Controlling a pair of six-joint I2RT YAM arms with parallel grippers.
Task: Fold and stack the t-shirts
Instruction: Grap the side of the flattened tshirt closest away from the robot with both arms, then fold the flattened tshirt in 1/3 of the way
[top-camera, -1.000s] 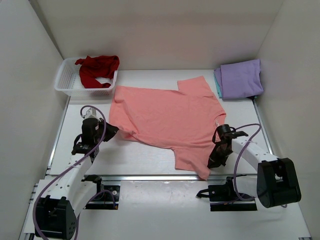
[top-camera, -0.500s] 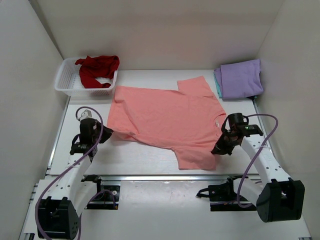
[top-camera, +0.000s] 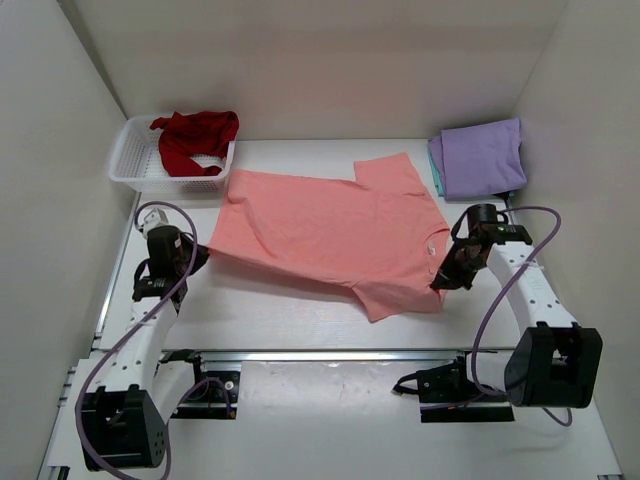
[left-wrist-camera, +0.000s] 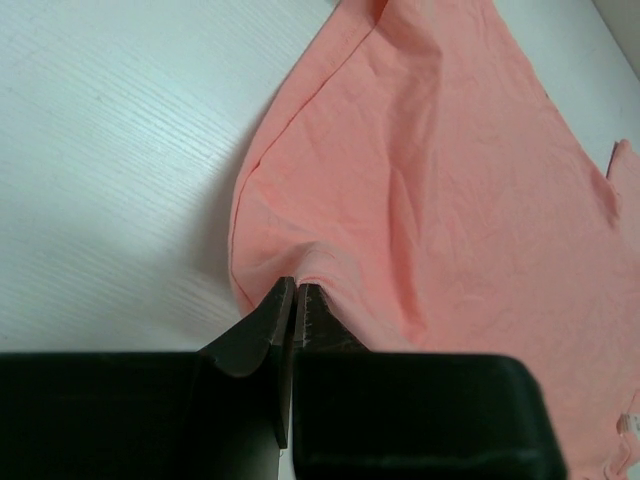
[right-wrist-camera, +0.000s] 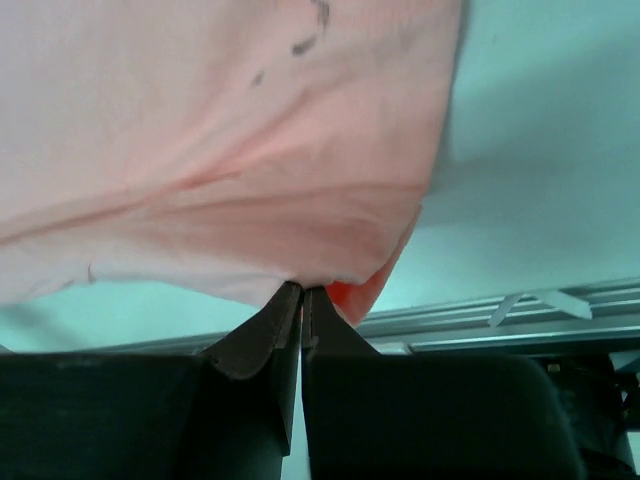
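Note:
The salmon-pink t-shirt (top-camera: 330, 232) lies spread across the middle of the table. My left gripper (top-camera: 194, 256) is shut on its left edge, seen in the left wrist view (left-wrist-camera: 296, 290) with cloth (left-wrist-camera: 430, 180) pinched between the jaws. My right gripper (top-camera: 442, 282) is shut on its right edge and lifts it; the right wrist view (right-wrist-camera: 302, 290) shows the cloth (right-wrist-camera: 220, 130) hanging over the jaws. The lavender-purple t-shirt (top-camera: 484, 157) lies folded at the back right on a teal one (top-camera: 436, 170). The dark red t-shirt (top-camera: 194, 138) hangs over the basket.
A white lattice basket (top-camera: 135, 165) stands at the back left. White walls close in the table on three sides. A metal rail (top-camera: 330, 354) runs along the near edge in front of the arm bases.
Both grippers have moved outward and toward the back with the shirt's edges. The near flap that hung toward the rail is drawn up and the shirt lies stretched flatter.

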